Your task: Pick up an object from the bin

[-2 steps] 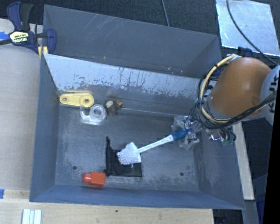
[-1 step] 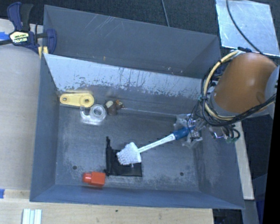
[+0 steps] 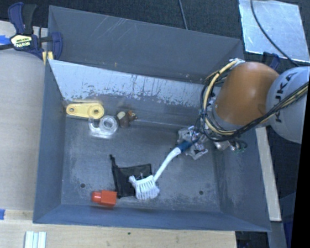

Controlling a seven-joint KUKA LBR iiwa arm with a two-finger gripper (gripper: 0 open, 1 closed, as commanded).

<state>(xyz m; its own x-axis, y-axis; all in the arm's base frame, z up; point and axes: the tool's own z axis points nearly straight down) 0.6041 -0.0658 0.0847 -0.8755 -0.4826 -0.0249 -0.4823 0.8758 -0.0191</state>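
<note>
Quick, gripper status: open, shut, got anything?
Gripper: cannot be told. It sits at the blue handle end of the white toothbrush, right of the middle of the bin; a grip on it is not clear.

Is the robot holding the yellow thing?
No, the yellow piece lies on the left side of the bin, well apart from the gripper on the right.
</note>
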